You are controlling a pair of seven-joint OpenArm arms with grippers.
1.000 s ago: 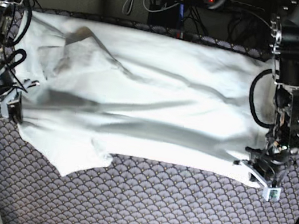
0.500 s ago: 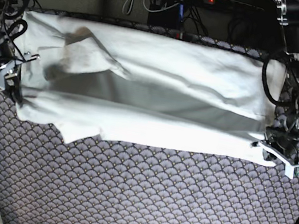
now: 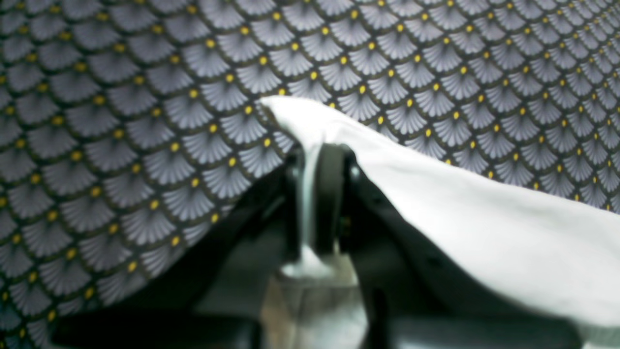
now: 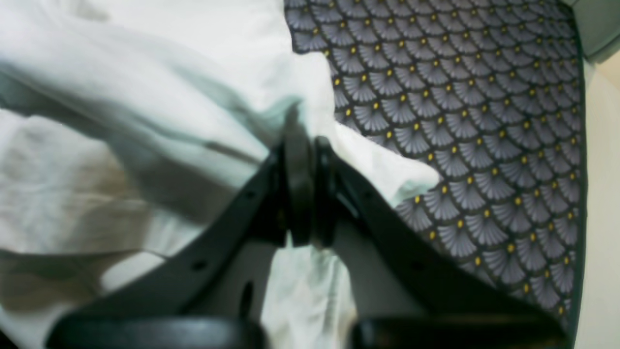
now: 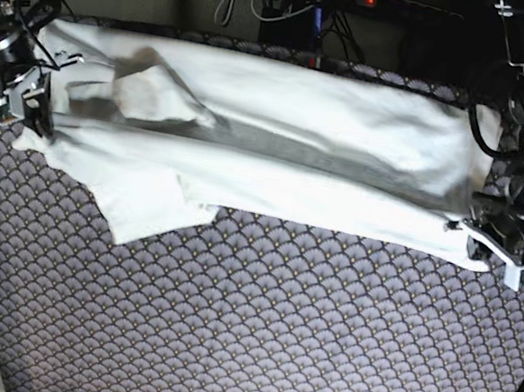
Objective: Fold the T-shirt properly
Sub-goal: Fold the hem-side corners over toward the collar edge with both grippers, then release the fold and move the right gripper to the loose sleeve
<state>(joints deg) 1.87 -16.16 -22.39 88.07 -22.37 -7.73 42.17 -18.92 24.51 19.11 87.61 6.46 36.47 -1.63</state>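
Each gripper is clamped shut on the near edge of the T-shirt (image 5: 280,149), the left gripper (image 5: 490,246) and right gripper (image 5: 24,108) pinching opposite ends so the long edge stays taut over the patterned mat (image 5: 267,339) for a lengthwise fold

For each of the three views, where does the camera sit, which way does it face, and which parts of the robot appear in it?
Base: above, facing down at the plain white cotton T-shirt on the grey fan-patterned table cover; both arms show.
Left wrist: behind the left hand, shut on a shirt edge, facing the cover.
Right wrist: behind the right hand, shut on bunched shirt cloth.
Shared: all three views show shirt and cover; base also shows the left hand and the right hand.
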